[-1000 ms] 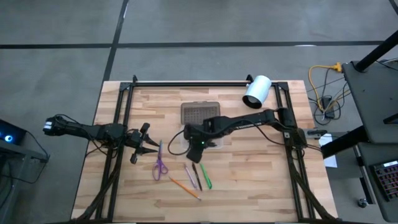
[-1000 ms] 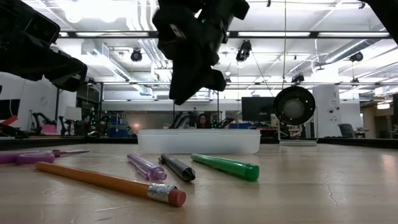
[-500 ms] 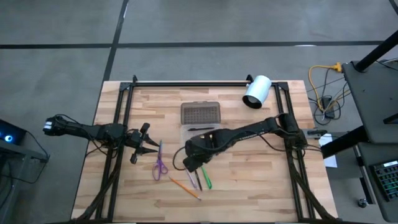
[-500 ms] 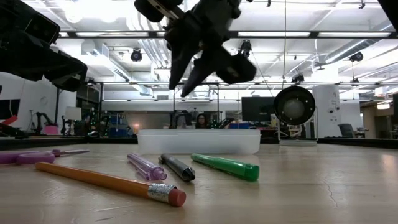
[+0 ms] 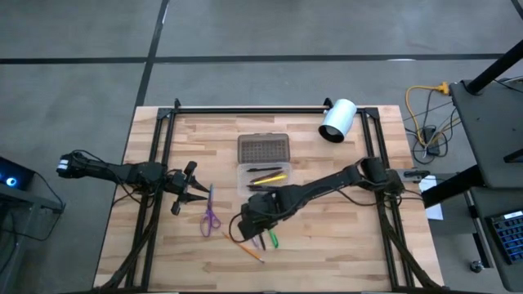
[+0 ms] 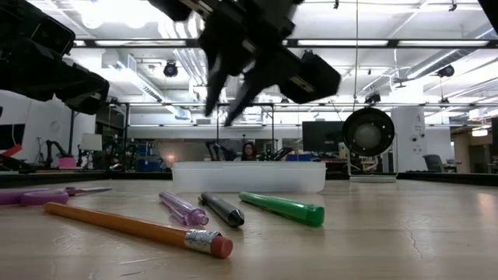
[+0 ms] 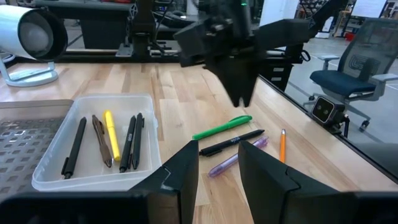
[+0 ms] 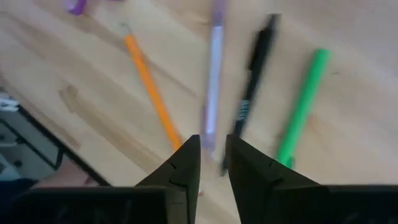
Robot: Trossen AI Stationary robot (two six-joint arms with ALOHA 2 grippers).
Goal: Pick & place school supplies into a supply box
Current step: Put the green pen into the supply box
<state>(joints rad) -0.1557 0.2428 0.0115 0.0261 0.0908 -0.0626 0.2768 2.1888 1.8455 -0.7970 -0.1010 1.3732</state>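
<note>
The clear supply box stands mid-table with its dotted lid laid open on the far side. It holds several pens, black, brown and yellow. On the wood nearer lie a green pen, a black pen, a purple pen, an orange pencil and purple scissors. My right gripper hangs open above the loose pens, pointing steeply down, with nothing between its fingers. My left gripper waits open at the table's left, level.
A white cylinder lies at the far right corner. Black frame rails run along both table sides and the far edge. A person sits in the room beyond the table. Bare wood lies right of the loose pens.
My right gripper has moved from over the supply box toward the table's near edge, ending above the loose pens. Its wrist has turned about a tenth of a turn on the way. The pens on the table have not moved.
</note>
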